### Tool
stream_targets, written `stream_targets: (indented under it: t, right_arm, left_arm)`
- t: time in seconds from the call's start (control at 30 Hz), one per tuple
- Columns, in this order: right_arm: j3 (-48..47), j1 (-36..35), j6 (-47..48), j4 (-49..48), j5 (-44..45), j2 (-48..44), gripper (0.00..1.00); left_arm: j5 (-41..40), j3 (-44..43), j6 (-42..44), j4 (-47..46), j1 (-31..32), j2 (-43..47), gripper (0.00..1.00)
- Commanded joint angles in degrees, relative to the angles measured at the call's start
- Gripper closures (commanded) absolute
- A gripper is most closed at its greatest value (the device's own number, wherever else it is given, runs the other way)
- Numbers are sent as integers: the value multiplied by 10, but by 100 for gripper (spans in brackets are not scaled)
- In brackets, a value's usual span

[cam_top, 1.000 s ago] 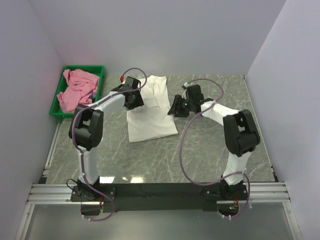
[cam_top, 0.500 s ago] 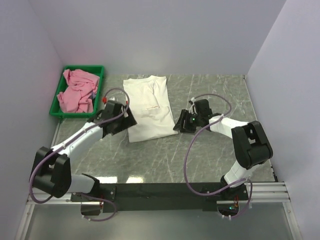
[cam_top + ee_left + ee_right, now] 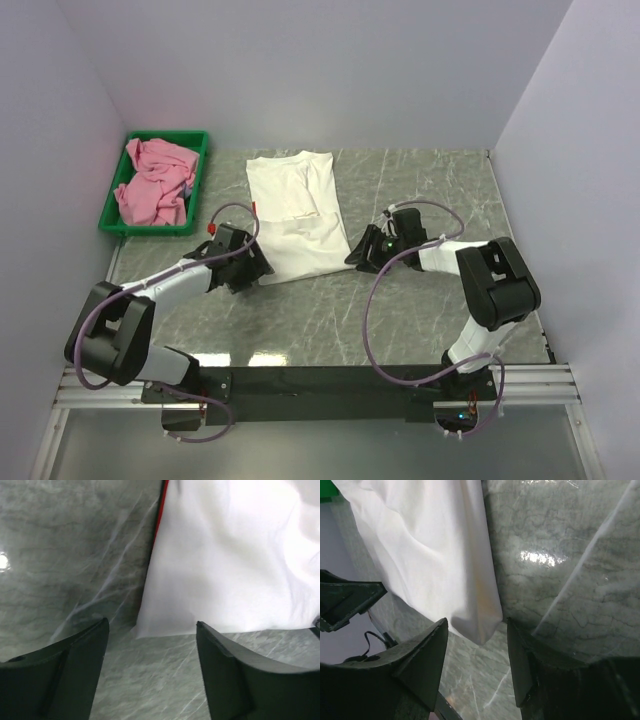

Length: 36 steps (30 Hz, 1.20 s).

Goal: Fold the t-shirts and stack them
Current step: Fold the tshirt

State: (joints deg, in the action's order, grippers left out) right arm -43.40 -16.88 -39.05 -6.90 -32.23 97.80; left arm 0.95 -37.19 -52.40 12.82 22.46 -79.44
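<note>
The white t-shirt [image 3: 296,215] lies folded in a long strip on the marble table. A thin red edge shows along its left side in the left wrist view [image 3: 161,510]. My left gripper [image 3: 250,268] is open and empty at the shirt's near left corner [image 3: 142,630], which lies just ahead of the jaws. My right gripper [image 3: 356,254] is open and empty at the near right corner [image 3: 487,630], which reaches between its fingers. The pink t-shirt [image 3: 155,180] lies crumpled in the green tray [image 3: 196,140] at the back left.
The grey marble table [image 3: 420,300] is bounded by lilac walls at the back and both sides. The tray stands against the left wall. A metal rail [image 3: 320,385] with the arm bases runs along the near edge.
Both grippers have moved from the shirt's middle down to its near corners and lowered to the table. The shirt still lies about as long as before.
</note>
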Motion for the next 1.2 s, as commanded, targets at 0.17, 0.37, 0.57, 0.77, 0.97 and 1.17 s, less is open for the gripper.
stream_targets:
  t: [0.17, 0.37, 0.57, 0.77, 0.97, 1.17]
  right_arm:
    - [11, 3, -40, -62, -18, 39, 48]
    - [6, 11, -9, -3, -1, 8, 84]
    - [-8, 24, 42, 128, 30, -35, 100]
    - [37, 23, 65, 188, 23, -94, 100]
    - [55, 23, 75, 186, 48, -162, 73]
    - [-22, -1, 100, 193, 68, -212, 59]
  left_arm:
    - [28, 8, -15, -28, 2, -36, 40]
    - [26, -3, -8, 20, 2, -34, 92]
    - [-8, -29, 12, 119, 2, -24, 99]
    - [13, 3, 13, 148, 3, 10, 99]
    - [22, 18, 8, 146, 4, 78, 64]
    - [-25, -52, 19, 180, 4, 140, 18]
